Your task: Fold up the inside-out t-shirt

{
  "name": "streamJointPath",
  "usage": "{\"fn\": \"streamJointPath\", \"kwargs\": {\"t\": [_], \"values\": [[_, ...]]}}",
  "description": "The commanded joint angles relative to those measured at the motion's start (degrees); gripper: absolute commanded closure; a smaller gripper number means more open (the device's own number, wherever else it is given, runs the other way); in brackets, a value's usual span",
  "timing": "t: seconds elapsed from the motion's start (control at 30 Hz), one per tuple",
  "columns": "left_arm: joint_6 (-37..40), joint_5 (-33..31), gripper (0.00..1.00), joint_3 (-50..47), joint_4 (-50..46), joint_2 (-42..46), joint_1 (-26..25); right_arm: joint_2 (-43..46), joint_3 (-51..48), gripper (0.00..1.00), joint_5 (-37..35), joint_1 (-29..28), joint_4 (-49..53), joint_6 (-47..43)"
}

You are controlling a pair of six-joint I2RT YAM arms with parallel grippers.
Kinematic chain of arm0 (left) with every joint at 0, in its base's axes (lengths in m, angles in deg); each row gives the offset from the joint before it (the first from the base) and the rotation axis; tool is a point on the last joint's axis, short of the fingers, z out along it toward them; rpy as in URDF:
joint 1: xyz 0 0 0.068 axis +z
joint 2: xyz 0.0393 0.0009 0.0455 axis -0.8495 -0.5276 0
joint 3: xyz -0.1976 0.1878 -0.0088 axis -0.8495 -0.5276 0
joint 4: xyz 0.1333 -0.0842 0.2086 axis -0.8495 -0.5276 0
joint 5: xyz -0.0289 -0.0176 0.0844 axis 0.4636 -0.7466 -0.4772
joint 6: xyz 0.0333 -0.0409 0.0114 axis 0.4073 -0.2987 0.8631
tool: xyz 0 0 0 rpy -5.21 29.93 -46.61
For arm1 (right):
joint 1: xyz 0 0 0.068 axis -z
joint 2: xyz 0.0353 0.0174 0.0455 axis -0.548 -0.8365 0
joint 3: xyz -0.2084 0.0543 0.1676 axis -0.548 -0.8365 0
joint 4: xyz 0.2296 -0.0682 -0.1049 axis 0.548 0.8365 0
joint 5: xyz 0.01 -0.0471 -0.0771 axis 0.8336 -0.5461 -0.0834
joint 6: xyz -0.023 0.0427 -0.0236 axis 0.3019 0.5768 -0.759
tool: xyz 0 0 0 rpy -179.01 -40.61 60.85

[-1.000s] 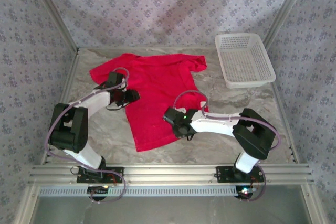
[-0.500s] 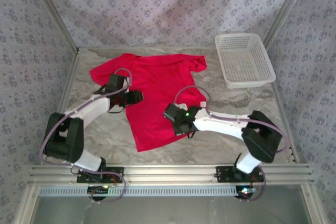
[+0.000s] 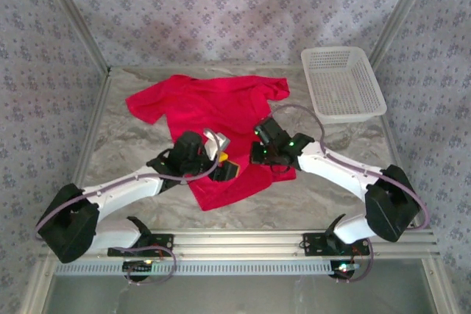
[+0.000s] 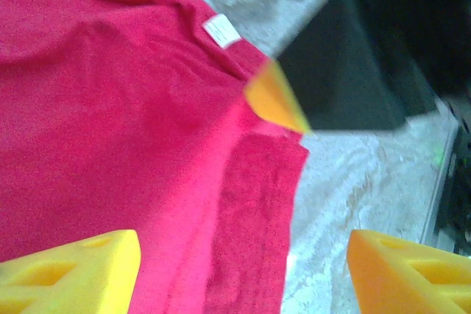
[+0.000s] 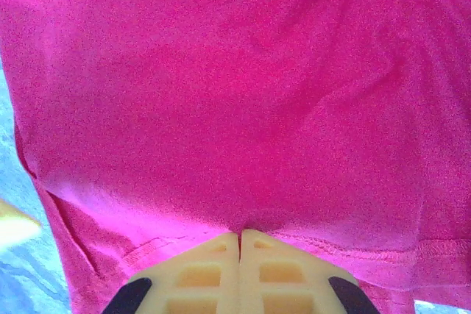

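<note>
The inside-out t-shirt [image 3: 213,108], bright red, lies spread on the marble table [image 3: 125,145], collar end far and hem near. My right gripper [image 3: 255,156] sits at the shirt's near right edge. In the right wrist view it [image 5: 239,239] is shut on the stitched hem of the shirt [image 5: 235,86]. My left gripper [image 3: 218,151] hovers over the shirt's near middle, just left of the right one. It stands open [image 4: 243,270] across the shirt's hem edge [image 4: 250,204], nothing between its yellow fingers [image 4: 70,270]. A small white tag [image 4: 221,31] shows near the right gripper's orange fingertip [image 4: 276,101].
A white mesh basket [image 3: 349,116] stands at the far right corner of the table. Patterned walls close in the back and both sides. A metal rail [image 3: 243,240] carrying both arm bases runs along the near edge.
The left arm swung from the shirt's left sleeve to its near middle and opened wider. The right gripper shut on the hem and moved up and back with it.
</note>
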Motion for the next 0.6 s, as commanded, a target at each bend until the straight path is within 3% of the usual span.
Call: {"fn": "streamJointPath", "kwargs": {"t": [0.0,0.13,0.3,0.43,0.5,0.57], "values": [[4.46,-4.64,0.24,-0.71,1.97,-2.04,-3.28,1.14,-0.42,1.0,4.8,2.12,-2.67,2.77],[5.12,-15.08,0.19,2.49,-1.3,-9.63,-5.38,2.12,-0.28,1.0,5.54,2.87,-3.33,3.21],[3.15,-30.18,0.2,4.62,-1.11,-15.04,-5.42,5.13,-0.68,1.0,5.71,3.09,-2.96,3.36],[2.56,-34.09,0.24,5.84,-0.76,-17.37,-4.69,8.11,-2.09,1.0,5.8,3.4,-2.43,3.78],[1.74,-35.19,0.35,6.6,-2.58,-18.73,-3.98,9.62,-2.9,1.0,5.38,3.64,-1.95,3.86],[0.35,-35.17,0.61,6.63,-4.17,-18.95,-2.62,11.05,-3.47,1.0,5.0,4.18,-1.35,3.74]]}}
